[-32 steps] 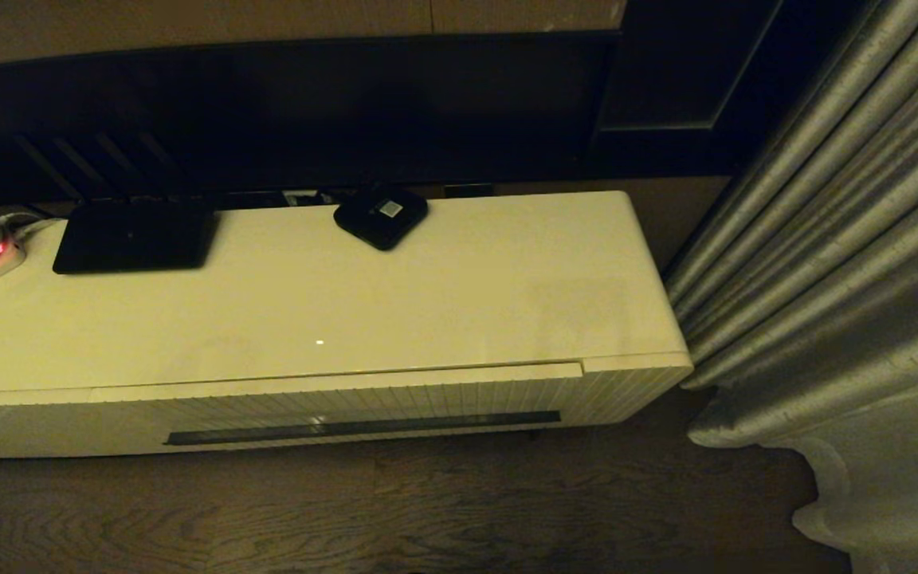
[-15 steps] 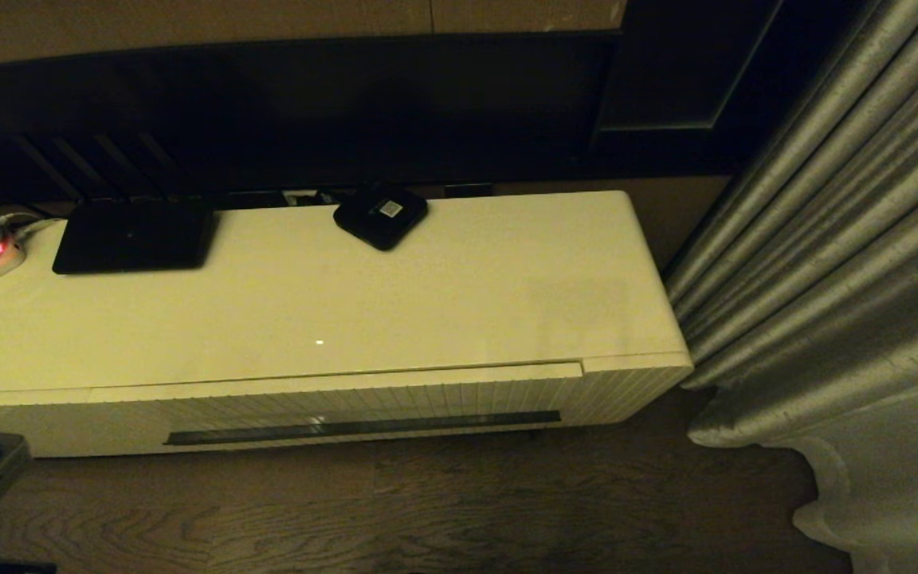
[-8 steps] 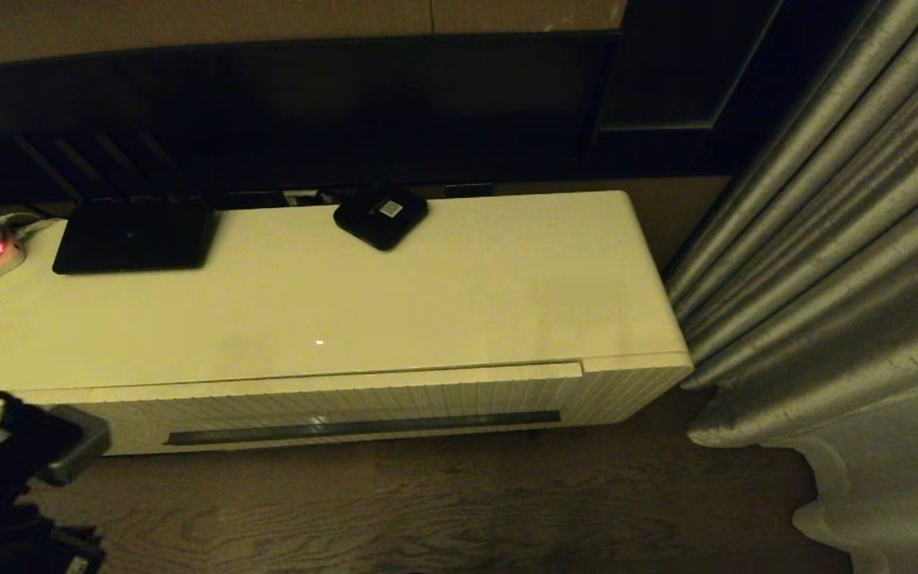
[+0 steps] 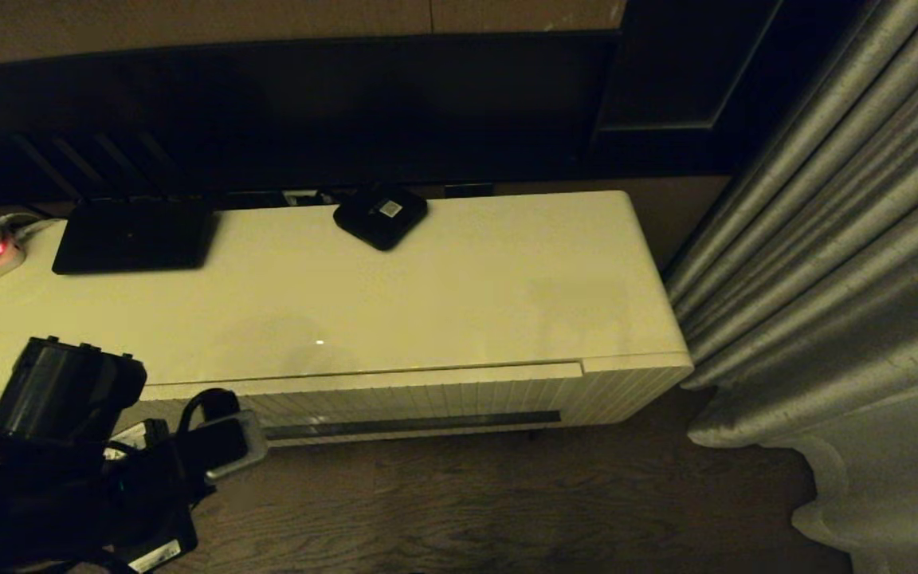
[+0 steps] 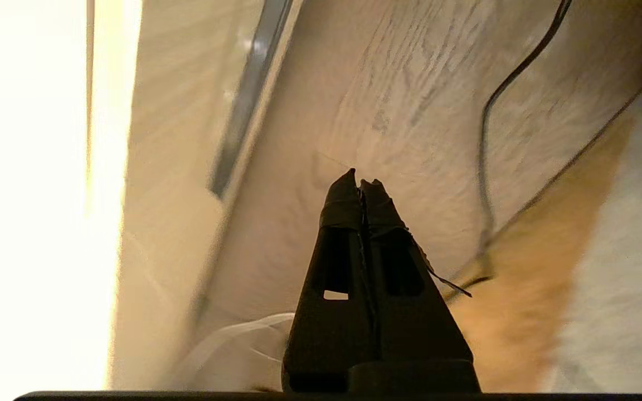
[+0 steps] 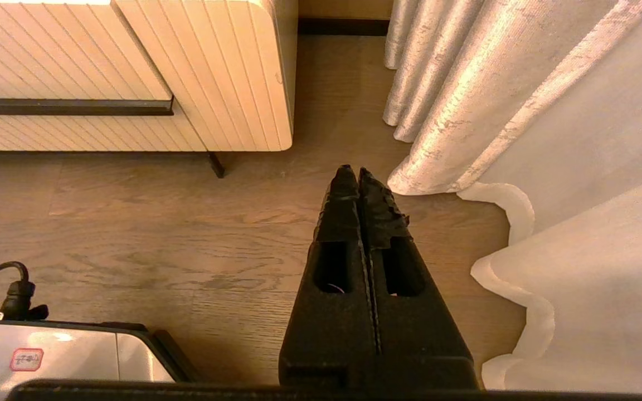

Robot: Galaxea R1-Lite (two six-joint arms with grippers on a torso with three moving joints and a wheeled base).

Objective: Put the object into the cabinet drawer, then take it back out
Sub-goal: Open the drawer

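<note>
Lower left of the head view is now being filled by the left gripper (image 5: 360, 182), fingers pressed together, near the cabinet drawer (image 4: 427, 399); right gripper (image 6: 359, 171) likewise closed; no label readable.

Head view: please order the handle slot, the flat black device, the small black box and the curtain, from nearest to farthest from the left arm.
Left arm is at lower left.
1. Handle slot, on the drawer front, beside it.
2. Flat black device, back left.
3. Small black box, back centre.
4. Curtain, far right.
</note>
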